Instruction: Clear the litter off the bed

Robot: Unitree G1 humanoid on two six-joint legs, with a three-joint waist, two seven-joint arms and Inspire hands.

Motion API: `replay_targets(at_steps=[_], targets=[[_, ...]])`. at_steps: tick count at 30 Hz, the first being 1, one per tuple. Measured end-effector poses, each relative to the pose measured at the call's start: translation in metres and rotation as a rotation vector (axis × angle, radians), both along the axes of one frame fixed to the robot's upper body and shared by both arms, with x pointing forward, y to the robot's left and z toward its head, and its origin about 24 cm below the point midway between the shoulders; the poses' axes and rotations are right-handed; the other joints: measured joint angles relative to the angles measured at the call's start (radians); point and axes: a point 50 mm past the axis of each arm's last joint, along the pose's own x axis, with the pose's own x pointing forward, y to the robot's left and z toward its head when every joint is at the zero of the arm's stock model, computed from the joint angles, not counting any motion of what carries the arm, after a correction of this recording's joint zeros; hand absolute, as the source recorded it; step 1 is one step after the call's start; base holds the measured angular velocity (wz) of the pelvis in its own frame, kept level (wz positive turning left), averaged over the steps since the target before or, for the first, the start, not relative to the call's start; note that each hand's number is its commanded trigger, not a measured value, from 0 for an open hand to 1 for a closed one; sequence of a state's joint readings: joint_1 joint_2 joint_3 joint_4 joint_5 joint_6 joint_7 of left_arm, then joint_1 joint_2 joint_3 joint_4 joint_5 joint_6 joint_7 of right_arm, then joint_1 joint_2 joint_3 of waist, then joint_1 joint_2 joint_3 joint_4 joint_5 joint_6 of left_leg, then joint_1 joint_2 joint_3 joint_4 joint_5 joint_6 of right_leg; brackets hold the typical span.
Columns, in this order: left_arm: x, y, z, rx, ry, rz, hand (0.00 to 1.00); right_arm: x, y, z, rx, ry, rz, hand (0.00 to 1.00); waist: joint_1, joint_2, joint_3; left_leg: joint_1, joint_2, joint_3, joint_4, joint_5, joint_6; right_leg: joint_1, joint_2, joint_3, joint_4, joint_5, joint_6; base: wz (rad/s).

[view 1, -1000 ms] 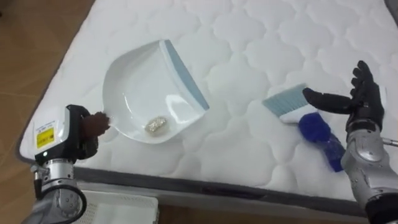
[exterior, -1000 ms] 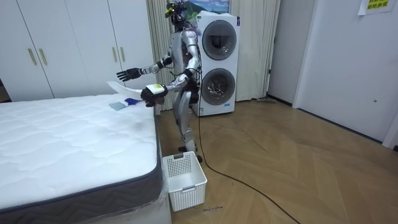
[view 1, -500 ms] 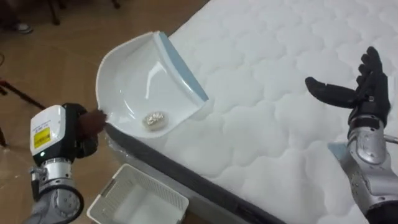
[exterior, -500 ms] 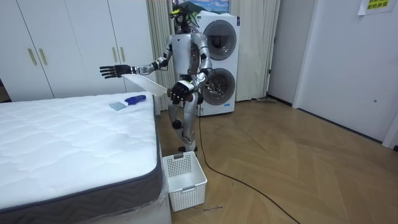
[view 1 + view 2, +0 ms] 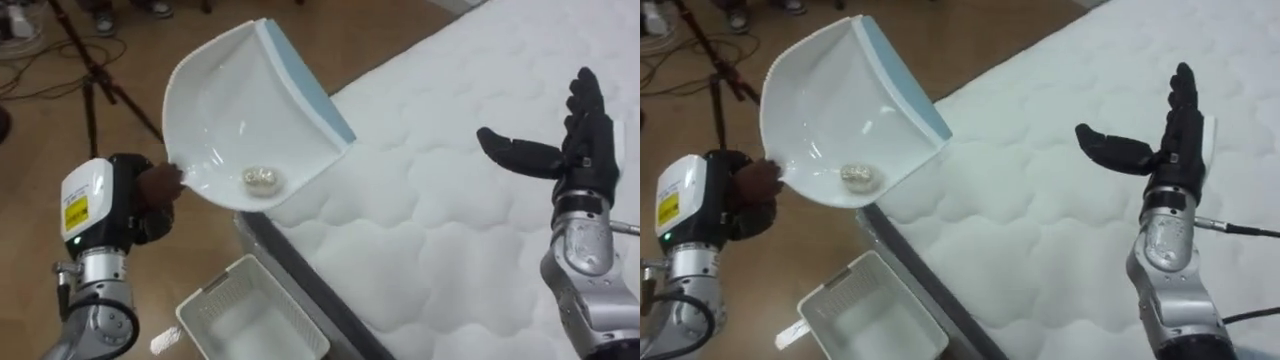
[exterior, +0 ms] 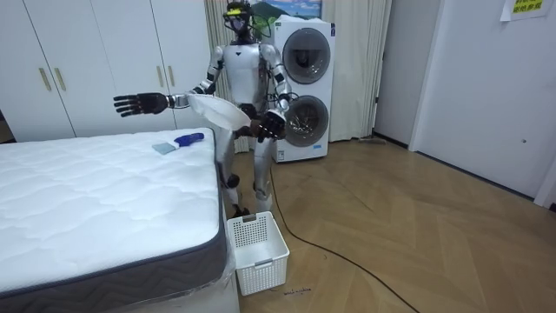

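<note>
A white plastic dustpan [image 5: 250,120] w/ a pale blue lip is held up by the left hand [image 5: 150,200], whose dark fingers are curled round the stub handle at the pan's rear. The pan is carried out past the side of the bed [image 5: 450,250], just up and to the right of that hand. A small crumpled wad [image 5: 263,179] is seen lying in its bowl near the back wall, i.e. close to the fingers.

The right hand [image 5: 575,150] is held empty over the mattress, well apart from the pan, fingers straight and together, thumb out.

Handling, as judged: the pan is prob. light, stiff and smooth, so little force is needed. The wad is loose, though, and could easily be slid or tipped out. The handle is judged the sensible place for a hold, and it is where the pan is gripped; the thin rim would be a poorer choice.

Direction: the long axis runs from the handle at the left hand, up and away to the right, to the blue lip. The open mouth is pointed away from that hand and raised, w/ the rear lower, so the wad is cradled at the back.

A white slatted basket [image 5: 215,290] is seen on the floor below the left hand and a bit to its right, beside the bed; prob. the place for emptying. In the room view a blue brush [image 6: 178,142] is seen lying on the bed, below the outstretched right arm.
</note>
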State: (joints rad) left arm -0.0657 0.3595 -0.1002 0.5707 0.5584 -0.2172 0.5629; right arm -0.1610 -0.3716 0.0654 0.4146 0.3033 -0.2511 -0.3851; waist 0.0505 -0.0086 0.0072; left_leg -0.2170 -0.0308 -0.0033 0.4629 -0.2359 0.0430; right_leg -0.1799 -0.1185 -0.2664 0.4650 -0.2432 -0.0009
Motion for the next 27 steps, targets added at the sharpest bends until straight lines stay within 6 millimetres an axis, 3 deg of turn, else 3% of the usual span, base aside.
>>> replay_targets(at_steps=[4,7,8,11,13,14,15,17,22,25,27], targets=[[-0.006,-0.004,-0.007,-0.017,0.028,-0.001,1.00,0.001,0.008,-0.003,-0.007,0.018,0.052,0.00,0.038,-0.003,0.0030,0.002,-0.001,-0.001,-0.045,0.015,-0.008,-0.003,-0.001,-0.010,-0.012,-0.002,-0.004,0.07],[-0.013,-0.006,-0.014,-0.028,0.053,0.009,1.00,0.001,0.017,-0.008,0.007,0.034,0.097,0.00,0.056,-0.031,0.0203,0.000,-0.002,-0.002,-0.056,0.016,-0.007,-0.001,-0.001,-0.013,-0.020,-0.001,-0.002,0.03],[-0.015,-0.005,-0.016,-0.028,0.063,0.014,1.00,0.001,0.019,-0.009,0.009,0.039,0.115,0.00,0.056,-0.045,0.0271,-0.012,-0.004,-0.009,-0.052,0.015,-0.007,0.000,0.000,-0.032,-0.023,-0.001,-0.001,0.35],[-0.018,-0.006,-0.022,-0.033,0.094,0.019,1.00,-0.003,0.022,-0.016,0.015,0.062,0.114,0.00,0.028,-0.054,0.0260,-0.069,0.006,0.011,-0.015,0.013,-0.003,0.010,-0.005,-0.105,-0.047,0.004,0.005,0.65],[-0.020,-0.008,-0.027,-0.029,0.124,0.015,1.00,-0.010,0.021,-0.024,0.013,0.089,0.093,0.00,0.015,-0.049,0.0264,-0.098,0.008,0.034,0.008,0.014,0.003,0.020,-0.022,-0.163,-0.046,-0.001,0.013,0.96],[-0.020,-0.010,-0.028,-0.033,0.134,0.008,1.00,-0.014,0.021,-0.028,-0.010,0.104,0.078,0.00,-0.006,-0.040,0.0248,-0.123,0.012,0.064,0.023,0.015,0.010,0.025,-0.040,-0.216,-0.041,-0.010,0.022,1.24],[-0.020,-0.012,-0.029,-0.040,0.135,0.008,1.00,-0.016,0.022,-0.033,-0.002,0.118,0.069,0.00,-0.018,-0.038,0.0250,-0.138,0.020,0.114,0.025,0.019,0.038,0.025,-0.057,-0.253,-0.023,-0.022,0.030,1.18],[-0.021,-0.015,-0.032,-0.053,0.145,0.008,1.00,-0.018,0.022,-0.039,0.008,0.142,0.060,0.00,-0.014,-0.035,0.0261,-0.147,0.015,0.133,0.042,0.010,0.054,0.025,-0.079,-0.276,0.012,-0.042,0.044,0.67],[-0.016,-0.017,-0.032,-0.055,0.150,-0.001,1.00,-0.021,0.020,-0.048,0.012,0.178,0.059,0.00,0.015,-0.029,0.0251,-0.150,-0.046,0.101,0.061,0.008,0.091,-0.002,-0.145,-0.261,0.121,-0.070,0.059,0.32],[-0.015,-0.016,-0.033,-0.051,0.156,-0.007,1.00,-0.023,0.018,-0.053,0.001,0.202,0.060,0.00,0.016,-0.025,0.0244,-0.161,-0.070,0.100,0.091,-0.005,0.116,-0.048,-0.187,-0.250,0.256,-0.076,0.051,0.09],[-0.015,-0.015,-0.035,-0.049,0.169,-0.006,1.00,-0.026,0.015,-0.058,0.001,0.227,0.053,0.00,0.004,-0.026,0.0245,-0.168,-0.095,0.094,0.120,-0.021,0.131,-0.101,-0.210,-0.203,0.431,-0.075,0.046,0.17]])
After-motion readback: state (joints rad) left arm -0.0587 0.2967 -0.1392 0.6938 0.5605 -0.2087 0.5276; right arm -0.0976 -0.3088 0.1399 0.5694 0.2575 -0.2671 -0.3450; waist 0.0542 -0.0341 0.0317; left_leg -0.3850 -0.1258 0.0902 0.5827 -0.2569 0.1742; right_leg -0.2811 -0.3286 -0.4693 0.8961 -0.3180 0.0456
